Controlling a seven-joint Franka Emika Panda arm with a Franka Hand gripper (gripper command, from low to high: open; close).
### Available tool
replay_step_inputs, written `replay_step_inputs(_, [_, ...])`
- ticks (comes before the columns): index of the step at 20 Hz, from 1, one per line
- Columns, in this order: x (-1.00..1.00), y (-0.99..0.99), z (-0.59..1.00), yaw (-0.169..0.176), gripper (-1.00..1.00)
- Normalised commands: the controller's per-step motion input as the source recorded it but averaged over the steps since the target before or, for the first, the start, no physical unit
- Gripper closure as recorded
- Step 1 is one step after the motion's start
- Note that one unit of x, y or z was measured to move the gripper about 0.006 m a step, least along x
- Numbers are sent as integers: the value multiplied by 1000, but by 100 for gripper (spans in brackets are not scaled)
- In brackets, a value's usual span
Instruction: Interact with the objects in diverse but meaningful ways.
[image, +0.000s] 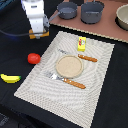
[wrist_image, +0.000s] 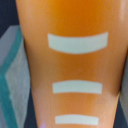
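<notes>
Orange, glossy, with three pale bars across it: the bread-like block (wrist_image: 70, 65) fills the wrist view almost edge to edge. In the exterior view an orange sliver of the same block (image: 38, 34) shows directly beneath the white gripper (image: 38, 31), at the far left corner of the woven placemat (image: 95, 75). So the block is held between the fingers, with no sideways offset to close. Its long axis seems to run along the wrist picture's height, bars crossing it; its heading relative to the bench I cannot read from the exterior view.

Finger state: closed on the block. The fingers show on both sides of the block in the wrist view; the block is pinched. Whether it rests on the mat or hangs lifted is unclear.

Outward from there:
- red tomato-like fruit (image: 33, 58), nearer than the gripper, on the dark bench (image: 15, 50) just off the mat's left edge
- yellow banana (image: 10, 78), nearer still, well left of the mat
- small yellow box (image: 81, 43), far side of the mat, right of the gripper
- round plate (image: 68, 65) mid-mat, a fork (image: 64, 79) on its near side, a knife (image: 82, 56) on its far side
- two grey pots (image: 80, 10) beyond the mat

Judgement: the coming move is vertical or a carry, not an approach.
</notes>
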Motion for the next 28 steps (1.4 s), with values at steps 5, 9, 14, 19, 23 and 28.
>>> replay_step_inputs(5, [891,-509,572,0,100])
replay_step_inputs(9, [945,-445,559,0,100])
replay_step_inputs(14, [999,-308,537,0,100])
replay_step_inputs(19, [1000,-252,515,0,100])
replay_step_inputs(23, [1000,-226,443,0,100])
replay_step_inputs(28, [1000,-207,367,0,100])
